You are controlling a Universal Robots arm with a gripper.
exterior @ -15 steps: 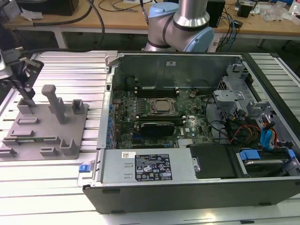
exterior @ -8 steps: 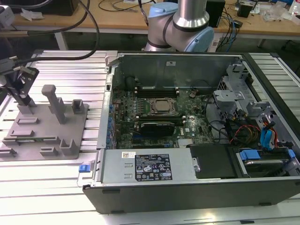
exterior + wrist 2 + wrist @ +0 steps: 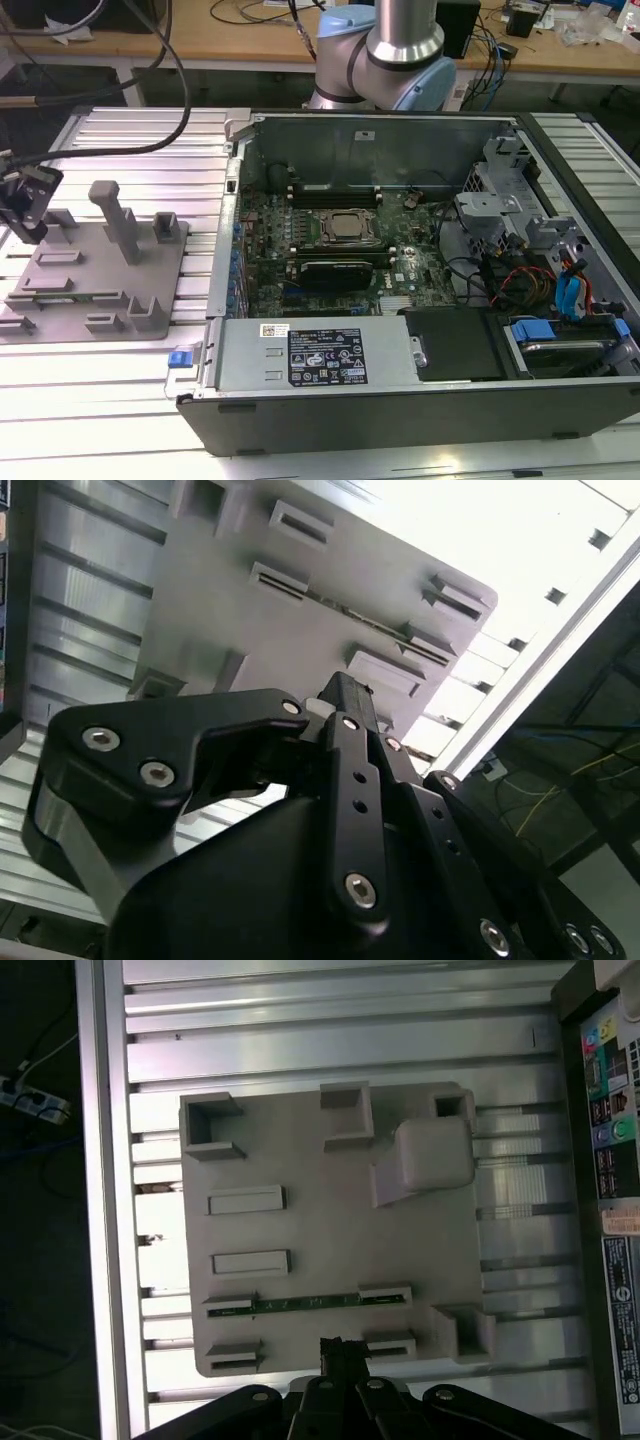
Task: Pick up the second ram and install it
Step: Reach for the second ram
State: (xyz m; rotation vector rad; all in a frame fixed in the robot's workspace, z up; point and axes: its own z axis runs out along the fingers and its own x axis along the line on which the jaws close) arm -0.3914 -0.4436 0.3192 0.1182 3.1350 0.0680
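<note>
1. Ribbed aluminium table carries everything. Over its end on the exterior view's left hangs the gripper, jaws closed and empty.
2. Just beyond its tips, the second ram sits slotted in the grey fixture tray, between two brackets.
3. Descending with jaws closed would likely strike the stick, and a skewed grip could jam it against those brackets.
4. Overhead is open. The tall post and the computer case wall need clearing.

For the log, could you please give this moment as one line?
black gripper over grey fixture tray | thin green ram stick on tray, unheld
</note>
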